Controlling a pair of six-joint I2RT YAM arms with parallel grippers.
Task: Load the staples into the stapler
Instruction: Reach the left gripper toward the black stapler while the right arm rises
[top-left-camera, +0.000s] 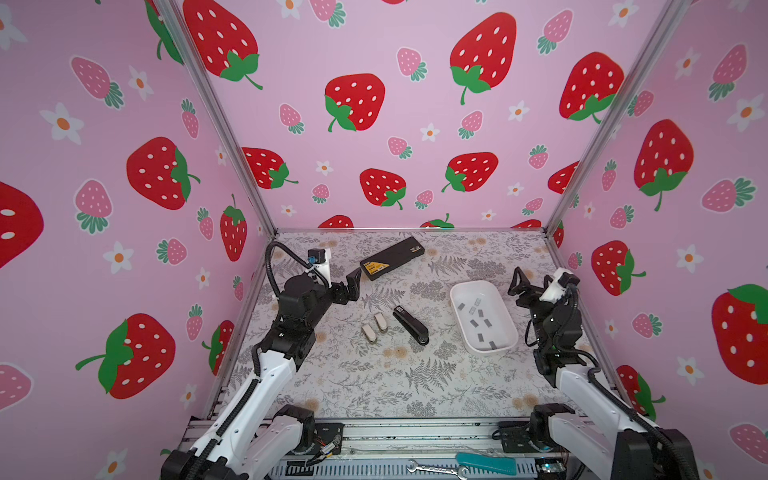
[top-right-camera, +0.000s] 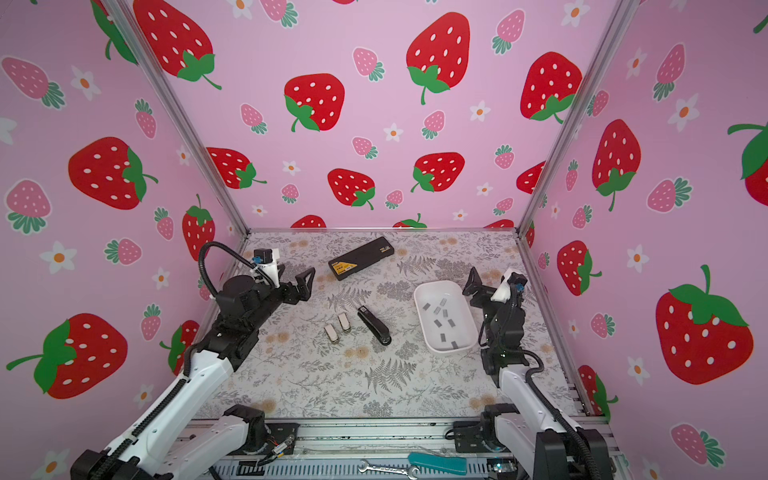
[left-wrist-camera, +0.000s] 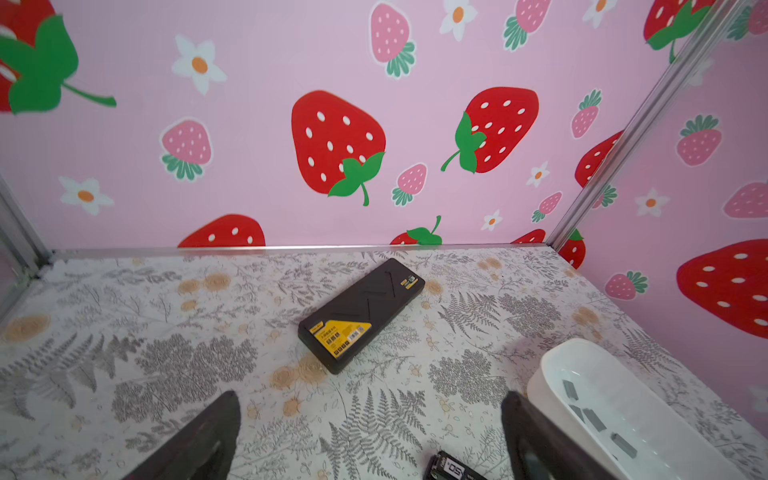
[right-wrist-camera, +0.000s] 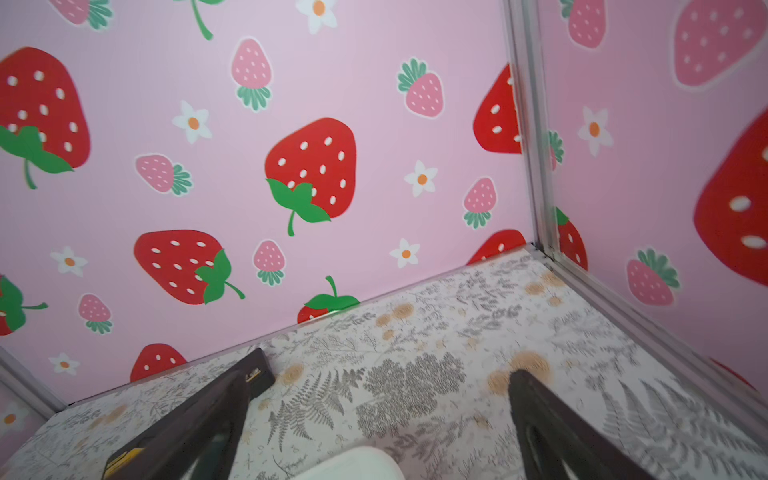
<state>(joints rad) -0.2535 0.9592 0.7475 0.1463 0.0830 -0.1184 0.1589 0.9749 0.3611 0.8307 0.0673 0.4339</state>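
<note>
Broadly, the fern-and-flower printed tabletop (top-left-camera: 374, 386) carries everything. Its biggest load is a white oblong plastic tray (top-left-camera: 455, 305) by the right edge, its long side running far to near. Both arms reach over the far half. The left gripper (top-left-camera: 356, 286) sits toward the left edge and the right gripper (top-left-camera: 514, 282) just beside the tray's far right corner. Both have their jaws spread wide and hold nothing. A flat black case with a yellow label (top-left-camera: 392, 257) lies near the far edge.

At the middle lies a slim black stapler (top-left-camera: 410, 325), closed, its long axis slanting from far-left to near-right. It lies near and to the right of the left gripper, which is the closer of the two. Smallest are the short grey metal staple strips (top-left-camera: 473, 310), scattered flat on the tray floor, none yet in the stapler. The right gripper is much the nearer to them, and I judge the pick falls to it.

The left wrist view catches the strips (left-wrist-camera: 594, 419) and the stapler's labelled tip (left-wrist-camera: 451, 469). The right wrist view shows only a corner of the tray's rim (right-wrist-camera: 357, 463), with neither strips nor stapler.
</note>
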